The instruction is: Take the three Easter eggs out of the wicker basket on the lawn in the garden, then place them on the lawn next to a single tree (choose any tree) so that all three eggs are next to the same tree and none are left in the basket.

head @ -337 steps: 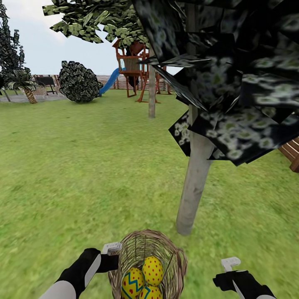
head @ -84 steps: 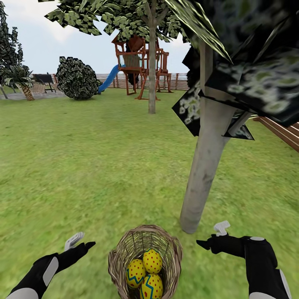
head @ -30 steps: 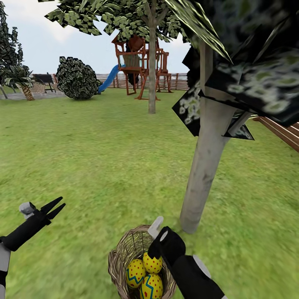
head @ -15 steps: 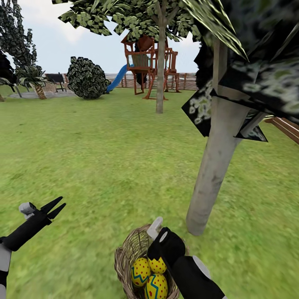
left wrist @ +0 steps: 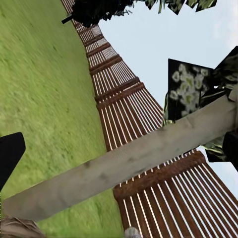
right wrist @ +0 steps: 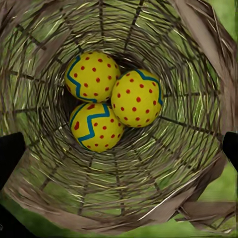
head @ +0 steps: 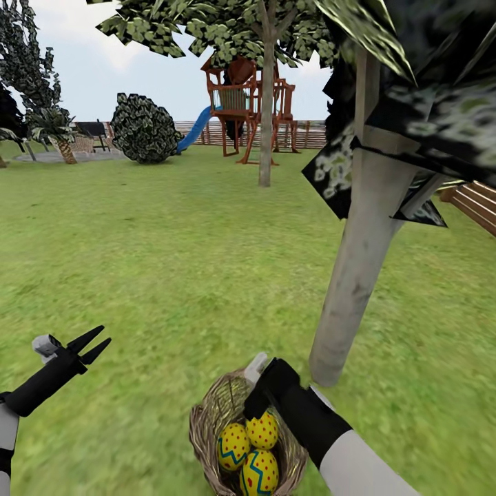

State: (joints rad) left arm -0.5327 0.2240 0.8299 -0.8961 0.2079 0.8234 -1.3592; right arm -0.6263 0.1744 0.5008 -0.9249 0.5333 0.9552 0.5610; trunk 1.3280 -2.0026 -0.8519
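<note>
The wicker basket (head: 207,430) sits on the lawn (head: 172,262) just in front of me, by the foot of a pale-trunked tree (head: 358,262). Three yellow Easter eggs (head: 263,428) with red dots and blue zigzags lie together in its bottom (right wrist: 94,77). My right gripper (head: 256,408) hangs over the basket's far rim, pointing down at the eggs. In the right wrist view the basket (right wrist: 188,148) lies below the open gripper (right wrist: 119,148), whose fingers (right wrist: 10,153) stand wide apart, holding nothing. My left gripper (head: 93,342) is raised off to the left over grass, open.
A second slim tree (head: 265,138) stands further back, with a wooden play set (head: 241,110) and blue slide behind it. A round dark bush (head: 145,129) is at the back left. A slatted wooden fence (head: 475,203) runs along the right, also behind the trunk (left wrist: 129,163).
The camera has swung a little, shifting the scene. My right arm has reached further forward over the basket. The left arm, basket and eggs have stayed put.
</note>
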